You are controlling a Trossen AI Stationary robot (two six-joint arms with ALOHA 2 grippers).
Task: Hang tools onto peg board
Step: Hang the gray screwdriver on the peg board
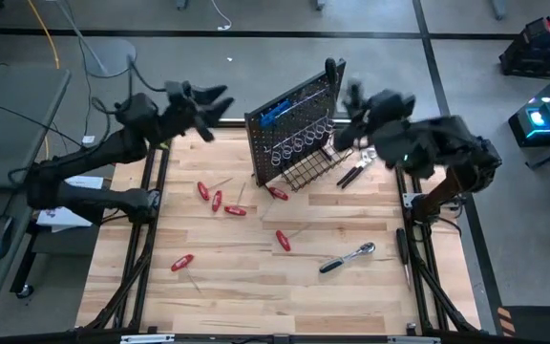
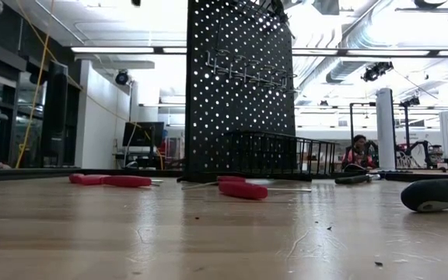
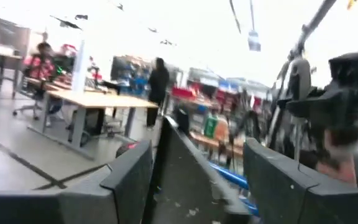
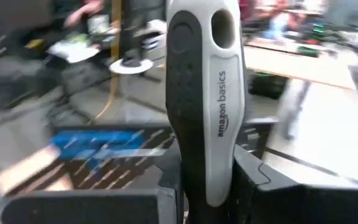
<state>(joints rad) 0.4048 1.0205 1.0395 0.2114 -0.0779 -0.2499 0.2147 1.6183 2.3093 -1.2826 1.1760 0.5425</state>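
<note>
The black peg board [image 1: 294,134] stands upright at the table's far middle, with wire hooks and a wire basket [image 1: 311,172] at its base. A blue T-handle key [image 1: 275,113] hangs on it. My right gripper [image 1: 350,96] is up beside the board's far right corner, shut on a black-and-white-handled tool [image 4: 204,93]. My left gripper [image 1: 218,100] is open and empty, in the air left of the board. Several red screwdrivers [image 1: 217,201] and a chrome ratchet [image 1: 349,256] lie on the table. My right gripper pinches the tool's handle between its two fingers [image 4: 260,183], at the handle's lower part [image 4: 207,180]. The handle's free end with its hang hole [image 4: 222,28] sticks out past the fingertips. The tool is lifted clear of the table, and its working end is hidden behind the gripper.
Black pliers [image 1: 351,174] lie by the basket's right side. Red screwdrivers also lie at the table's middle [image 1: 283,239] and near left [image 1: 181,262]. A dark tool [image 1: 402,250] lies along the right edge. People sit at desks in the room beyond [image 2: 358,152].
</note>
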